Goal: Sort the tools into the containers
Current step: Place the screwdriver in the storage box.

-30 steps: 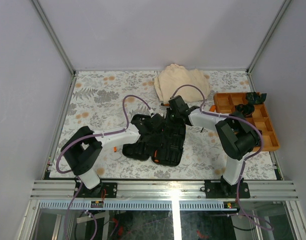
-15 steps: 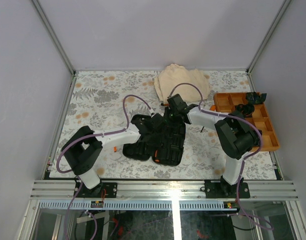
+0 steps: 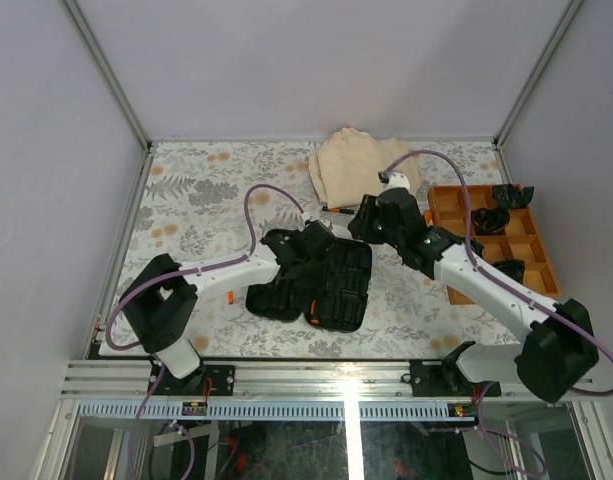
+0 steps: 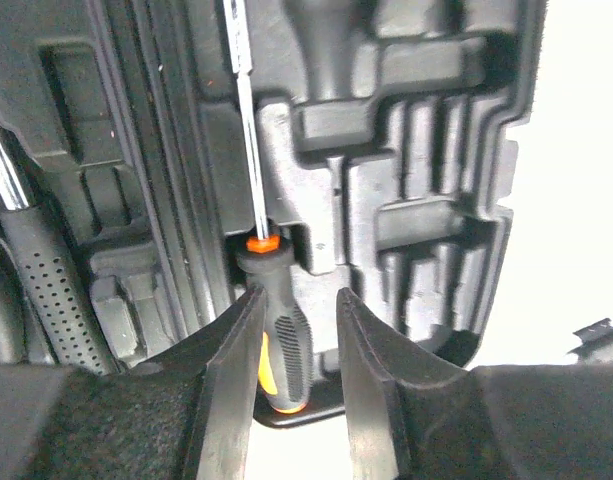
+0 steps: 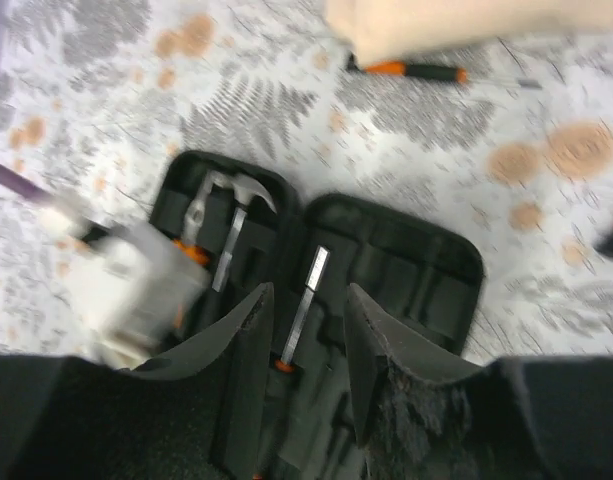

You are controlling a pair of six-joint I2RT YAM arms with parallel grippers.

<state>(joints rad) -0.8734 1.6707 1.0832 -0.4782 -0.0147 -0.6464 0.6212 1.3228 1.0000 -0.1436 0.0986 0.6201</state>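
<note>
Table [image 3: 186,200]: flat, under a pale sheet printed with grey ferns and orange blotches; plain grey walls around.
Tool case [image 3: 286,300]: black hard plastic, rounded corners, two halves lying open, moulded slots and ribs inside; directly under both claws.
Left claw [image 4: 298,297]: spread, low over the case, dark fingers [image 4: 231,370] on either side of a handle, with a gap showing on one side; pinching nothing.
Screwdriver [image 4: 276,345]: ribbed black-and-orange handle, orange collar, thin bright metal shaft; lying in a slot of the case, handle between the left claw's fingers.
Right claw [image 5: 306,290]: spread and empty, held well above the case.
Hammer [image 5: 231,195]: small, shiny metal head; bedded in the case half ahead and left of the right claw.
Loose screwdriver [image 5: 416,70]: slim, black-and-orange handle; on the table beyond the right claw, just beside the cloth.
Beige cloth [image 3: 361,165]: soft, folded, rumpled; beyond the right claw.
Orange tray [image 3: 448,205]: rigid, rectangular, split into compartments; to the right claw's right.
</note>
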